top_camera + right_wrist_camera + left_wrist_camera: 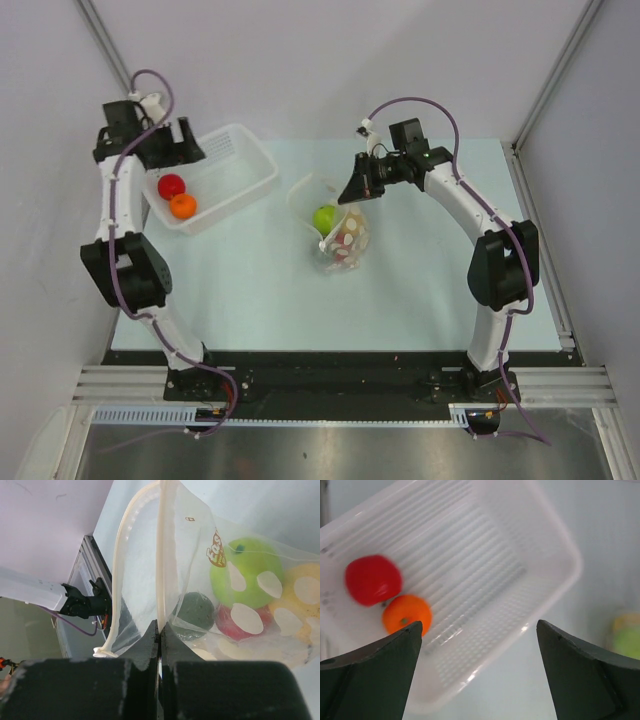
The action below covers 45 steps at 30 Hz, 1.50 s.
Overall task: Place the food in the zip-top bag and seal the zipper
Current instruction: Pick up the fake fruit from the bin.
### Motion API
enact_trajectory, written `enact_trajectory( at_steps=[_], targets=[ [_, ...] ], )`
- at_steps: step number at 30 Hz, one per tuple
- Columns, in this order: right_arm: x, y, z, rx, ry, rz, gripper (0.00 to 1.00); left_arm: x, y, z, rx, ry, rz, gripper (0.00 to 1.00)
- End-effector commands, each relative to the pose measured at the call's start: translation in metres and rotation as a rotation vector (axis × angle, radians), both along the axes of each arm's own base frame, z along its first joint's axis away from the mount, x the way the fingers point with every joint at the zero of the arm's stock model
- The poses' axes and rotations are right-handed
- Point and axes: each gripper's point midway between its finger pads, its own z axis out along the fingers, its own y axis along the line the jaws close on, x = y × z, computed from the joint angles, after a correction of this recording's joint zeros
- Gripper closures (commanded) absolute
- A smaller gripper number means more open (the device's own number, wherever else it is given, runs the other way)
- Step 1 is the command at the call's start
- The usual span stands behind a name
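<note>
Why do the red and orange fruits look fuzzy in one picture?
Left wrist view: the red fruit and orange fruit are soft, likely out of focus, and the basket rim glares white. Top view: both look sharp. Right wrist view: the bag is crisp, but the right hand, up close, is blurry.

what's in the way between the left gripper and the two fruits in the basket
Nothing visible. The open left gripper hovers above the white basket, and the red fruit and orange fruit lie uncovered in it, side by side.
</note>
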Motion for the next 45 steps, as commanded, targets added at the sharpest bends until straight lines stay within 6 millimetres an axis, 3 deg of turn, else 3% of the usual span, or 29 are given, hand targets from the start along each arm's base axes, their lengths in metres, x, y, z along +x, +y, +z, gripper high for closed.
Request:
enact_trajectory(
  at_steps=[1,4,9,16,28,32,37,41,44,45],
  targets=[
    [0.007,0.004,0.018,0.019,-0.068,0.004,1.00,-0.002,0.056,-0.049,-0.033,0.180,0.130,0.01],
    [0.009,0.003,0.014,0.016,-0.063,-0.001,1.00,-0.004,0.077,-0.079,0.000,0.261,0.167,0.01],
    [0.010,0.003,0.012,0.012,-0.060,-0.006,1.00,-0.007,0.088,-0.115,0.022,0.334,0.217,0.01],
    [0.013,0.000,0.011,0.010,-0.051,-0.014,1.00,0.006,0.099,-0.145,0.113,0.349,0.281,0.01],
    [0.021,0.001,0.008,0.012,-0.035,-0.024,1.00,0.023,0.078,-0.191,0.249,0.428,0.304,0.01],
    [0.021,0.002,0.008,0.018,-0.033,-0.022,1.00,0.032,0.059,-0.193,0.283,0.419,0.276,0.01],
    [0.021,0.003,0.010,0.025,-0.038,-0.020,1.00,0.045,0.051,-0.189,0.278,0.387,0.259,0.09],
    [0.021,0.002,0.012,0.022,-0.045,-0.022,1.00,0.051,0.042,-0.164,0.252,0.330,0.233,0.17],
    [0.019,0.002,0.013,0.022,-0.049,-0.021,1.00,0.054,0.024,-0.119,0.205,0.230,0.168,0.22],
    [0.020,0.002,0.014,0.023,-0.053,-0.021,1.00,0.053,0.018,-0.093,0.197,0.177,0.154,0.23]
  ],
)
